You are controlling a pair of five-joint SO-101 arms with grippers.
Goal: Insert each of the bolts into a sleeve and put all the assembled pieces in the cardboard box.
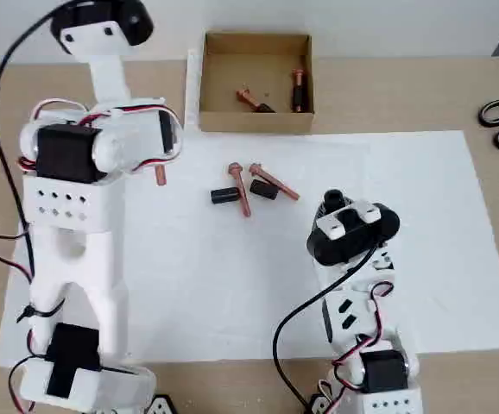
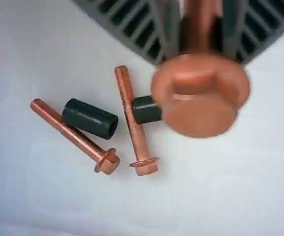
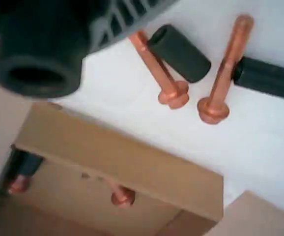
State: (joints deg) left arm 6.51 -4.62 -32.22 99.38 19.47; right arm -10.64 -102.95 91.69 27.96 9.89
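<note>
Over the white sheet, left tool (image 2: pixel 199 24) clamps copper flanged bolt (image 2: pixel 201 93), right tool (image 1: pixel 335 207) black cylindrical sleeve (image 3: pixel 36 64); misaligned mating risks a drop.

bolt (image 2: pixel 133 118): coppery metal, satin | sleeve (image 2: pixel 90 118): matt black | box (image 1: pixel 254 122): plain cardboard

The high camera sits far up and looks down on the whole table (image 1: pixel 388 95), with the cardboard box (image 1: pixel 256 121) at 12 o'clock. The left wrist camera looks down from very near. The right wrist camera is near too and tips toward 12 o'clock. All three see the loose bolts (image 1: pixel 241 191) and black sleeves (image 1: pixel 224 196)
</note>
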